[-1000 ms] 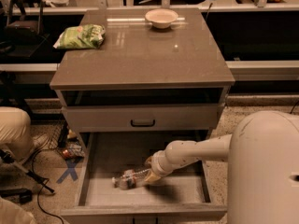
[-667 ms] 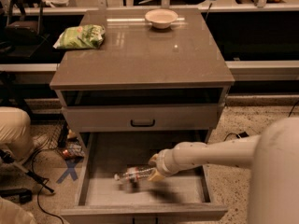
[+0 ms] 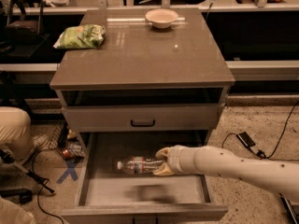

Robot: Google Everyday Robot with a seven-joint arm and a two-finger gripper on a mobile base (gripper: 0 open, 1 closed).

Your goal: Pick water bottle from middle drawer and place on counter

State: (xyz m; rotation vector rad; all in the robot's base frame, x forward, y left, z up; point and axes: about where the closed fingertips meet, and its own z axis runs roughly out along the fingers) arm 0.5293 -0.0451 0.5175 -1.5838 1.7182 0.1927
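Note:
The water bottle (image 3: 135, 165) is held on its side in the open middle drawer (image 3: 105, 186), white cap pointing left, lifted off the drawer floor. My gripper (image 3: 162, 162) reaches in from the right on a white arm. Its two fingers sit above and below the bottle's right end and grip it. The counter (image 3: 140, 55) is the glossy top of the cabinet above.
A white bowl (image 3: 161, 17) stands at the counter's back and a green bag (image 3: 80, 35) at its left. The shut drawer with a black handle (image 3: 142, 119) sits just above the open one. A person's leg (image 3: 14, 129) and cables are on the floor at left.
My arm has risen and the fingers still sit around the bottle's right end. The bottle has turned to lie more level.

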